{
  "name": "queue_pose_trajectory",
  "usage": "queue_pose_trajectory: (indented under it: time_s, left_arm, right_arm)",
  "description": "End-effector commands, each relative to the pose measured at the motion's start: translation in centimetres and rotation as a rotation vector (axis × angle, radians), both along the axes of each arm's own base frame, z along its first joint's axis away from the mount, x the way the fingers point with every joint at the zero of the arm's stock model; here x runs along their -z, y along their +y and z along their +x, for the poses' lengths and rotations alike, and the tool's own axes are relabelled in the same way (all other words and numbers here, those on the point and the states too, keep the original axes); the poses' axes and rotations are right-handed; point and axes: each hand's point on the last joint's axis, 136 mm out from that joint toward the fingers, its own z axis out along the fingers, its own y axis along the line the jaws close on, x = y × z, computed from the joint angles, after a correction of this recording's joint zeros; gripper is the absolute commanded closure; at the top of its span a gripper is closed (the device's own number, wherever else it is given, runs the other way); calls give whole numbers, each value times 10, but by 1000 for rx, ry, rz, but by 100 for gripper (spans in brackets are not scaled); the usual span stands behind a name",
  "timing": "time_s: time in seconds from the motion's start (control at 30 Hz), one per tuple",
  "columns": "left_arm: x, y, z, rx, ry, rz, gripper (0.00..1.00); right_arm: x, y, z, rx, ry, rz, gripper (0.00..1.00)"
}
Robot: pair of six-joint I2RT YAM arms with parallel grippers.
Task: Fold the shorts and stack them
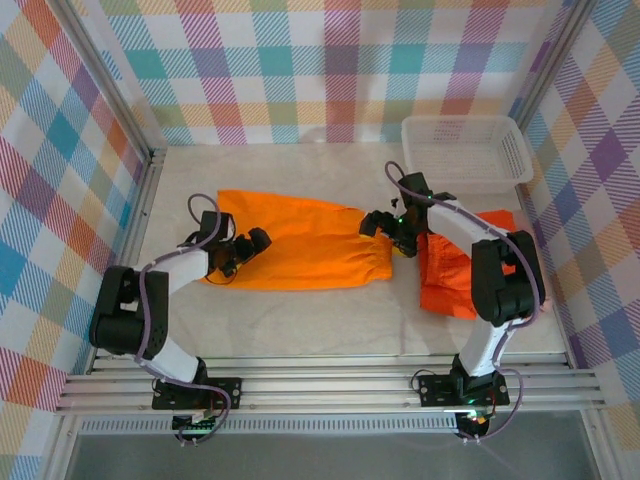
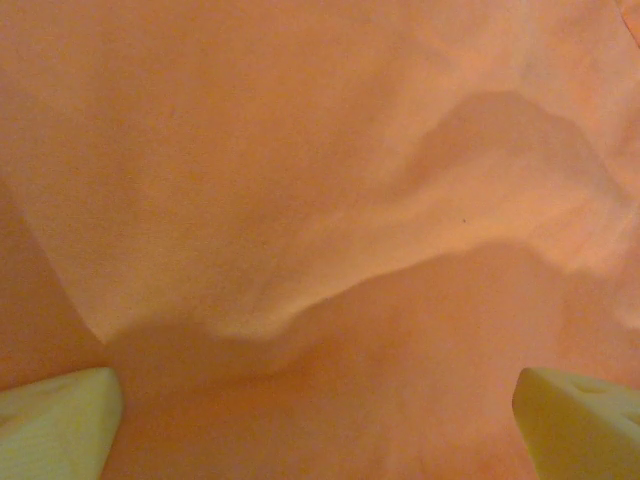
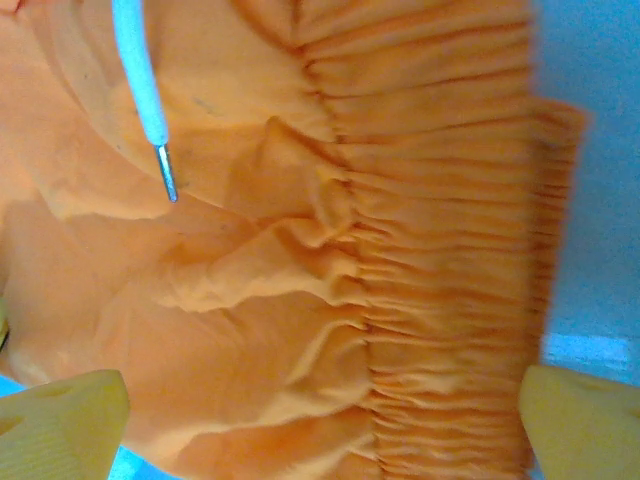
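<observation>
Both jaws wide, holding nothing: left gripper (image 1: pixel 247 245) over left end, right gripper (image 1: pixel 380 222) over gathered waistband (image 3: pixel 440 250) of yellow-orange cloth shorts (image 1: pixel 305 245), flat at centre. Best: pinch all layers, lift ends level.

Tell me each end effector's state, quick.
Left end effector: open, empty, over the flat shorts.
Right end effector: open, empty, over their waistband.

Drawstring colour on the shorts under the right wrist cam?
White drawstring with a silvery tip, on the yellow-orange shorts; right wrist view shows it best.
</observation>
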Motion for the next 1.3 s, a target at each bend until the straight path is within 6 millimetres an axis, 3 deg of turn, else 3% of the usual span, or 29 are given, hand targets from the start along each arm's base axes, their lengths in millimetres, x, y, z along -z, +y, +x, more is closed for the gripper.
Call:
queue_pose_trajectory:
  time_s: [0.0, 0.13, 0.27, 0.67, 0.9, 1.03, 1.17, 1.27]
  left_arm:
    - [-17, 4, -9, -15, -24, 13, 0]
    - [-48, 5, -7, -17, -86, 13, 0]
    - [-65, 4, -7, -12, -115, 7, 0]
    - [-60, 8, -16, -18, -110, 20, 0]
    - [-60, 11, -19, -22, -113, 37, 0]
    - [-70, 13, -19, -33, -136, 40, 0]
    - [-85, 18, -18, -50, -172, 45, 0]
    - [-92, 20, -18, -55, -187, 48, 0]
  right_arm:
    - [-16, -18, -4, -21, -37, -117, 1]
    - [-4, -21, 1, -27, -25, -154, 1]
    - [12, -17, 6, -39, 8, -172, 7]
    - [49, 1, 8, -71, 86, -168, 23]
    - [62, 3, 4, -84, 111, -175, 48]
    - [64, 1, 4, -103, 97, -201, 67]
    - [57, -6, 5, -123, 66, -249, 88]
    - [44, -12, 8, -133, 27, -284, 94]
